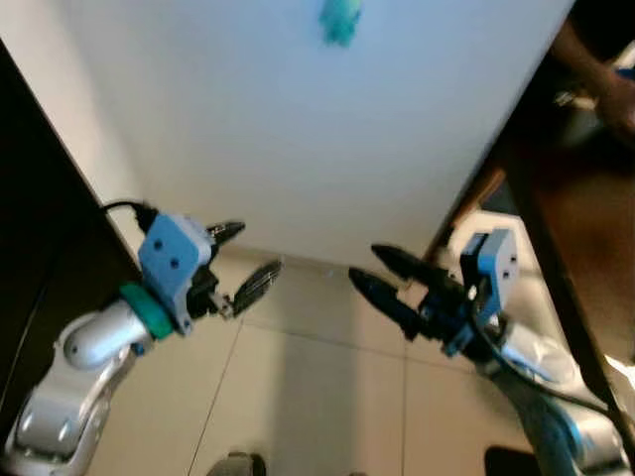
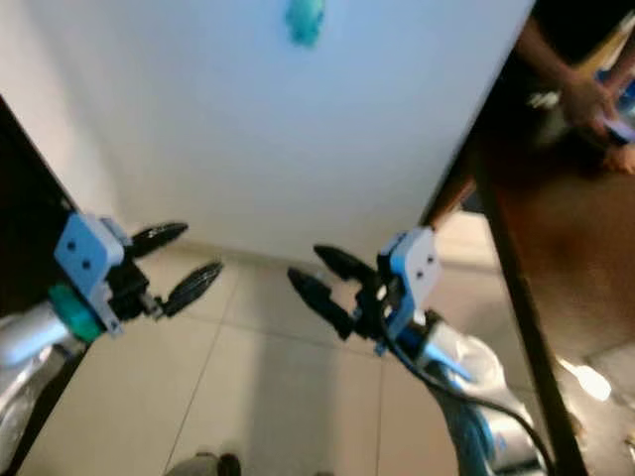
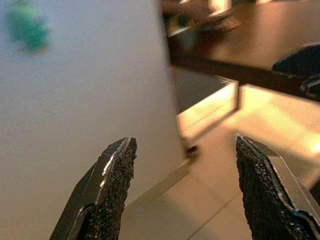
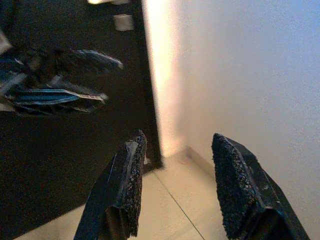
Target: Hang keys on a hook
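Observation:
A small teal hook (image 1: 340,20) is stuck high on the white wall (image 1: 298,129); it is blurred. My left gripper (image 1: 252,253) is raised in front of the wall's base, below and left of the hook, open with nothing between its fingers. My right gripper (image 1: 369,266) faces it from the right at the same height, also open and holding nothing. In the left wrist view the hook (image 3: 27,30) lies far beyond the spread fingers (image 3: 112,185). The right wrist view looks past its own fingers (image 4: 125,185) at the left gripper (image 4: 65,80).
A dark wooden table (image 2: 566,228) runs along the right, and a person's hands (image 2: 585,94) hold something over its far end. Dark furniture (image 1: 40,228) stands close on the left. Beige floor tiles (image 1: 317,387) lie below the grippers.

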`<state>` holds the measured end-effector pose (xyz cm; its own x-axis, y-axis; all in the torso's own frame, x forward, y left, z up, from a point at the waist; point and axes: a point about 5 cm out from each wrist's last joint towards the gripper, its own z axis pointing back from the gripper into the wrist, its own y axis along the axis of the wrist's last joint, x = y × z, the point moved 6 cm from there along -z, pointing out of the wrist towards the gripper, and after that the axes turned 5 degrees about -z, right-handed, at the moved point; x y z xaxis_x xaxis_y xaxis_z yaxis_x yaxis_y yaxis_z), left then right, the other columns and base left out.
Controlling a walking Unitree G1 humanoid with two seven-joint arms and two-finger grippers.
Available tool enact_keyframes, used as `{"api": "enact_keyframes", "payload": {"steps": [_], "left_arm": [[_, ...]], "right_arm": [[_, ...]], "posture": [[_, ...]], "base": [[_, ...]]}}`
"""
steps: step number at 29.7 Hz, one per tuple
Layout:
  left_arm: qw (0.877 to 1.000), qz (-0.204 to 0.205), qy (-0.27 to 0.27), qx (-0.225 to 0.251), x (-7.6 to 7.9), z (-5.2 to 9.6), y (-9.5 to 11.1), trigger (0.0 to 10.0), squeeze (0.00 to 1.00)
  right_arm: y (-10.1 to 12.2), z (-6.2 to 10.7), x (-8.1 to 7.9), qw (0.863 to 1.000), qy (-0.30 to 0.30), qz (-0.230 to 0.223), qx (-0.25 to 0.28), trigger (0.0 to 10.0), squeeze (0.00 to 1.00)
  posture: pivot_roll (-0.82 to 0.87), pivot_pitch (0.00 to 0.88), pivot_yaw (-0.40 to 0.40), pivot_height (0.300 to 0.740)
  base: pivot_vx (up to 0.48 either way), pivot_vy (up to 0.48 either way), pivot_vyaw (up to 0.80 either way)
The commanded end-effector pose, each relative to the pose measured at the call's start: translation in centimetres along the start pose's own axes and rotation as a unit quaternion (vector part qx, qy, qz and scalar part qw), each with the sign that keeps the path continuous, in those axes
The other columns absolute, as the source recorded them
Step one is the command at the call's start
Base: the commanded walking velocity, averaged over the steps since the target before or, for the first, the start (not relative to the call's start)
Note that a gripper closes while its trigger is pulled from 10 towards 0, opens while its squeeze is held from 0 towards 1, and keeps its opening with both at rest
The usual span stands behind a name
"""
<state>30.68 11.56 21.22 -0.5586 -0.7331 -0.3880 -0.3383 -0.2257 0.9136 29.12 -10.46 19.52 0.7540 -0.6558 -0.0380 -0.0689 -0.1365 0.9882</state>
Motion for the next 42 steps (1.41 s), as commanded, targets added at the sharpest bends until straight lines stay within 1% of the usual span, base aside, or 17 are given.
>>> {"api": "enact_keyframes", "payload": {"steps": [1,5,22,28,30,32,34,38,42], "left_arm": [[1.000,0.005,-0.003,-0.009,0.1,0.1,-0.5,10.0,0.00],[1.000,0.006,-0.001,-0.007,0.0,-0.1,-0.3,10.0,0.00],[1.000,0.019,0.001,-0.004,-0.2,-0.2,-0.1,10.0,0.00],[1.000,0.022,-0.005,-0.008,0.0,-0.1,-0.2,10.0,0.00],[0.999,0.023,-0.021,-0.011,0.5,0.0,-0.3,10.0,0.00],[0.999,0.023,-0.021,-0.011,0.5,0.0,-0.3,10.0,0.00],[0.999,0.026,-0.039,-0.013,0.9,0.2,-0.3,10.0,0.00],[0.998,0.031,-0.057,-0.017,1.3,0.5,-0.4,10.0,0.00],[0.997,0.033,-0.063,-0.019,1.5,0.5,-0.5,10.0,0.00]], "right_arm": [[-0.2,0.0,0.1,1.000,-0.004,-0.013,0.000,10.0,0.00],[-0.1,0.0,0.5,1.000,-0.013,-0.019,0.002,10.0,0.00],[0.0,-0.2,0.5,1.000,-0.016,-0.022,0.005,10.0,0.00],[0.0,-0.2,0.4,1.000,-0.015,-0.023,0.005,10.0,0.00],[-0.1,-0.3,0.4,1.000,-0.016,-0.022,0.005,10.0,0.00],[-0.1,-0.3,0.4,1.000,-0.016,-0.022,0.005,10.0,0.00],[-0.1,-0.3,0.4,1.000,-0.016,-0.023,0.005,10.0,0.00],[-0.1,-0.3,0.4,1.000,-0.015,-0.023,0.004,10.0,0.00],[-0.1,-0.3,0.4,1.000,-0.015,-0.023,0.004,10.0,0.00]], "posture": [[-0.02,0.039,0.034,0.740],[-0.02,0.039,0.034,0.740],[-0.02,0.047,0.036,0.740],[-0.02,0.048,0.036,0.740],[-0.02,0.048,0.036,0.740],[-0.02,0.048,0.036,0.740],[-0.02,0.049,0.036,0.740],[-0.02,0.050,0.037,0.740],[-0.02,0.050,0.037,0.740]], "base": [[0.000,0.000,-0.80],[0.000,0.000,-0.80],[0.000,0.000,-0.80],[0.000,0.000,-0.80],[0.000,0.000,-0.80],[0.000,0.000,-0.80],[0.000,0.000,-0.80],[0.000,0.000,-0.80],[0.000,0.000,-0.80]]}}
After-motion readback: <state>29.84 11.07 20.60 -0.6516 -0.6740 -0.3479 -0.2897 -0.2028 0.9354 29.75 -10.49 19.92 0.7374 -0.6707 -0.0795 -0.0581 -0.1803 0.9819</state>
